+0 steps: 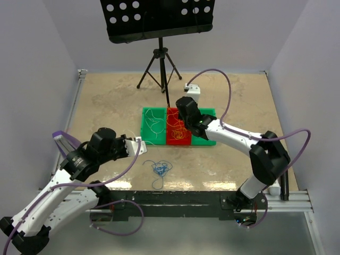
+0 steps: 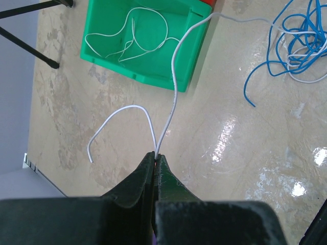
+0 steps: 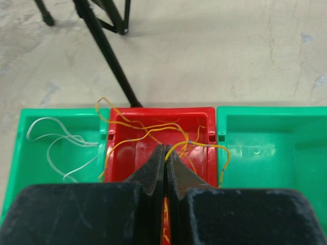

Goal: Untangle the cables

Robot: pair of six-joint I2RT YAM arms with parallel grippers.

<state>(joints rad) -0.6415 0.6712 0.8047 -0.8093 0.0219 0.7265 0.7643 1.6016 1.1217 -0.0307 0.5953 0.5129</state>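
My left gripper [image 2: 156, 153] is shut on a thin white cable [image 2: 173, 76], pinched at the fingertips. The cable runs up past the green bin's corner to a blue and white clump [image 2: 301, 41] on the table; its other end curls off to the left. In the top view the left gripper [image 1: 141, 141] is left of the clump [image 1: 161, 169]. My right gripper [image 3: 165, 148] is shut on a yellow-orange cable [image 3: 192, 142] over the red bin [image 3: 163, 109], which holds more yellow-orange strands. In the top view the right gripper [image 1: 181, 132] hangs over that bin [image 1: 171, 141].
A green bin [image 2: 102, 51] left of the red one holds loose white strands [image 2: 135, 46]. Another green bin [image 3: 271, 109] sits right of the red one. A black music stand on a tripod [image 1: 159, 58] stands behind the bins. Walls close off three sides.
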